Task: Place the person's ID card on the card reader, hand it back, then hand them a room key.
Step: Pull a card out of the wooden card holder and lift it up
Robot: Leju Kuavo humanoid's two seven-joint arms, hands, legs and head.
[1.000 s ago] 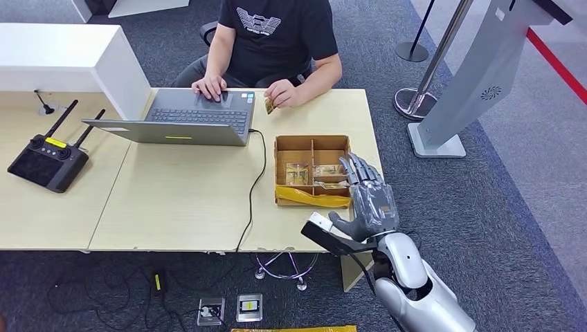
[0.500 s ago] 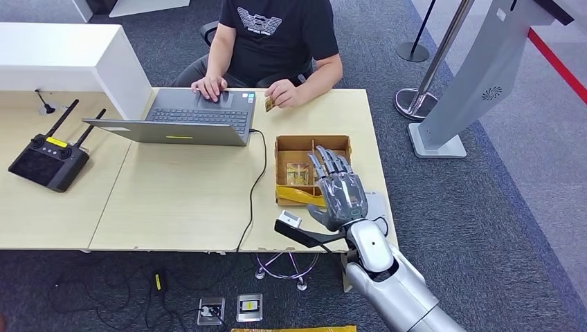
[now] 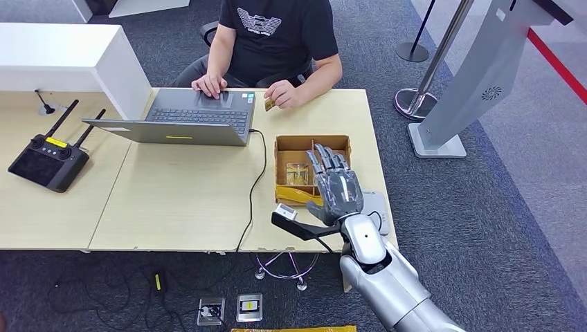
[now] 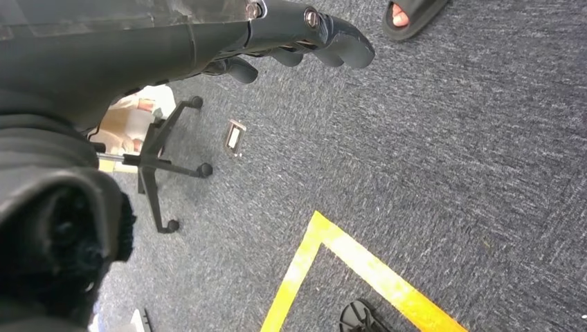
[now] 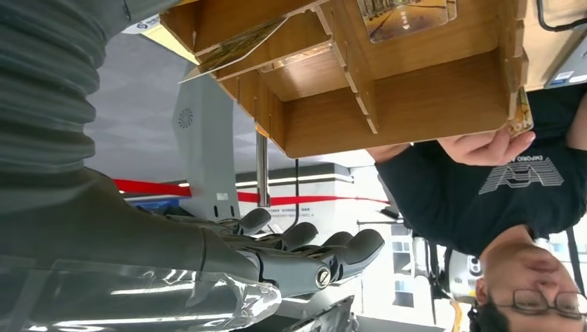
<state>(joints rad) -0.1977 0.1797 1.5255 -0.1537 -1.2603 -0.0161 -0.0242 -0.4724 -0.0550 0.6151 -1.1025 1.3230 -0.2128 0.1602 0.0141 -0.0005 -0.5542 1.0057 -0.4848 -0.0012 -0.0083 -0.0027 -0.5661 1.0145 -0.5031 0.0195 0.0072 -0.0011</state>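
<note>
- The right hand hangs over the wooden box, fingers stretched straight and a little apart, holding nothing; the thumb sticks out to the left, toward the box's near wall.
- Under the fingertips, the box's compartments hold room key cards with printed, yellowish-brown faces; one lies flat in the compartment just left of the fingers, and in the right wrist view another shows a picture on its face.
- A yellow strip runs along the box's near wall, just beside the thumb.
- Beside the heel of the hand sits a flat grey card reader, partly hidden by the wrist.
- Well beyond the fingertips, across the table, the person's hand pinches the ID card, a small brownish card standing on edge; I cannot tell which way its long side runs.
- The left hand hangs over the carpet, its fingers stretched out with nothing in them.
- The table is pale wood; further from the fingers are an open laptop with its black cable, and a black remote controller.
- The floor is dark grey carpet, with a yellow line on it.
</note>
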